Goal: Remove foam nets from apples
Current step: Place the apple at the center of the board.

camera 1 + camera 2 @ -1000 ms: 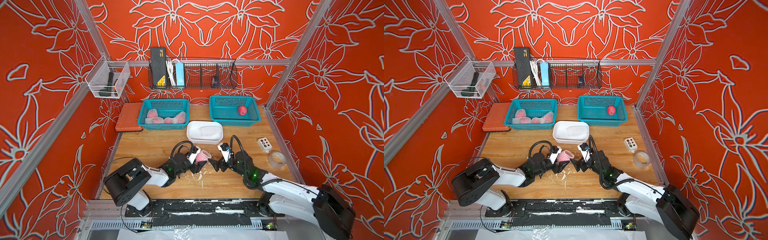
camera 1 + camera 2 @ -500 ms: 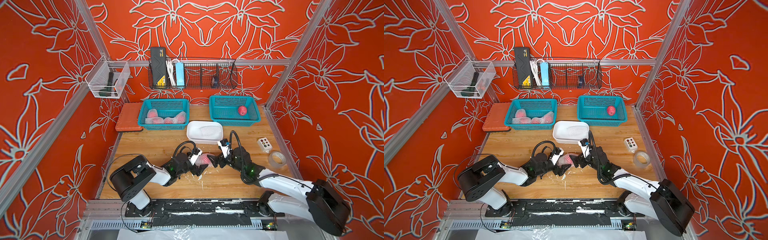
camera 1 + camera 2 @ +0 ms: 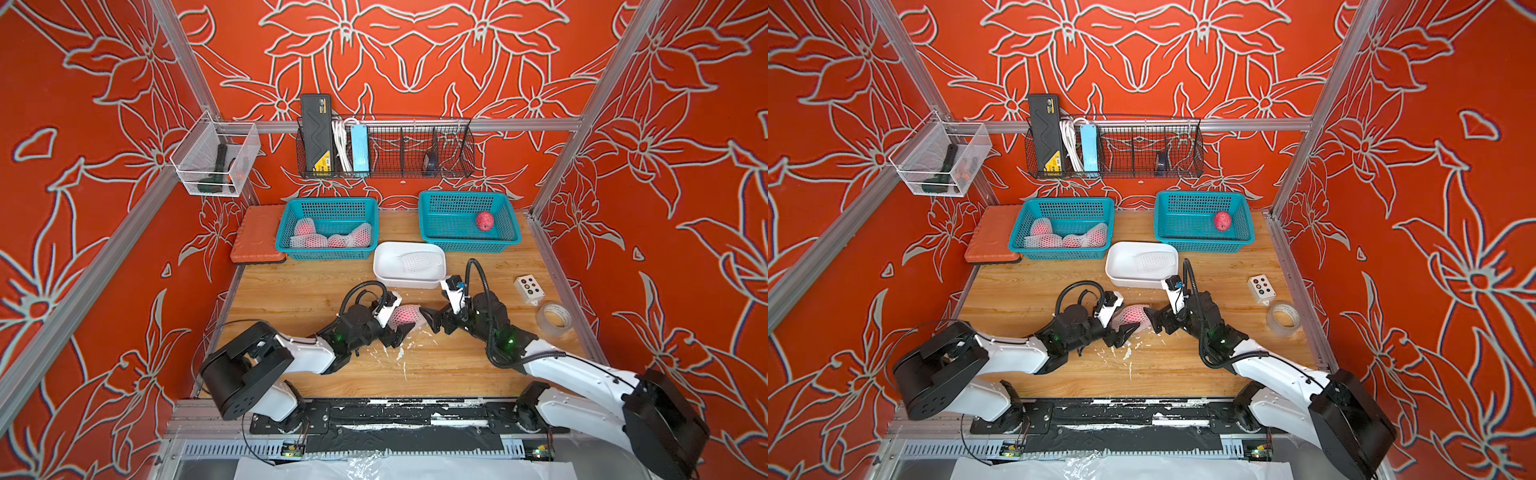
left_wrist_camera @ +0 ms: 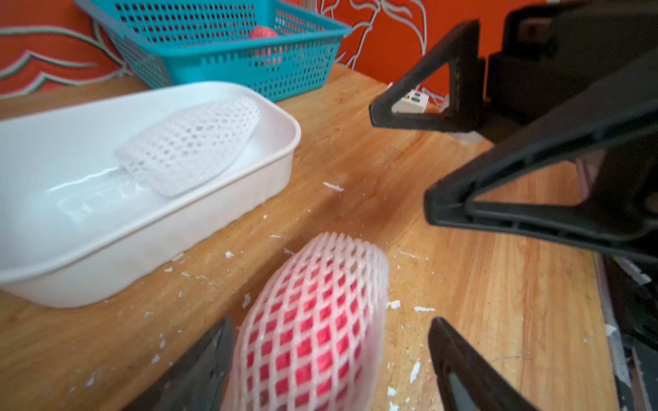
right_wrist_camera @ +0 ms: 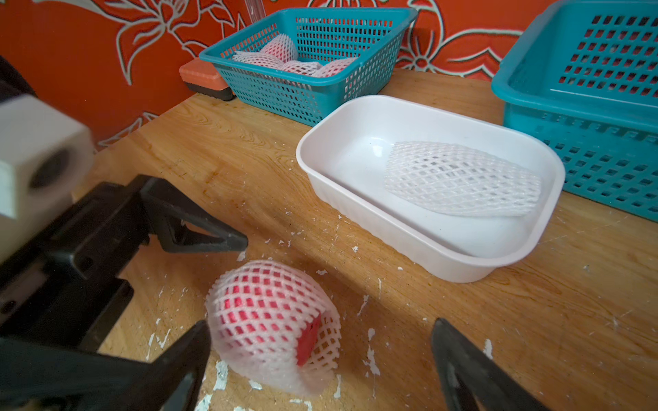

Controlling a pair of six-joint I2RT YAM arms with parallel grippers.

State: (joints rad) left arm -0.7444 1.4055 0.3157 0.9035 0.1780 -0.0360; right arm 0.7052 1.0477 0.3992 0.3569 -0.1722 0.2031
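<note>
A red apple in a white foam net (image 3: 405,318) (image 3: 1133,318) lies on the wooden table between both grippers. My left gripper (image 3: 401,323) (image 4: 329,320) is open, its fingers either side of the netted apple (image 4: 309,331), with a gap on one side. My right gripper (image 3: 428,319) (image 5: 320,322) is open too, facing it, with the netted apple (image 5: 270,320) close to one finger; bare red skin shows at the net's open end. An empty foam net (image 3: 422,262) lies in the white tray (image 3: 382,266). Several netted apples (image 3: 328,237) fill the left teal basket (image 3: 291,247). One bare apple (image 3: 485,220) sits in the right teal basket (image 3: 432,239).
White foam crumbs (image 3: 401,353) litter the table in front of the grippers. A button box (image 3: 528,289) and a tape roll (image 3: 552,320) sit at the right edge. An orange block (image 3: 257,241) lies left of the baskets. A wire rack (image 3: 386,149) hangs on the back wall.
My left gripper's jaws have widened round the netted apple. The right gripper has stayed in about the same place, with one finger close to the apple.
</note>
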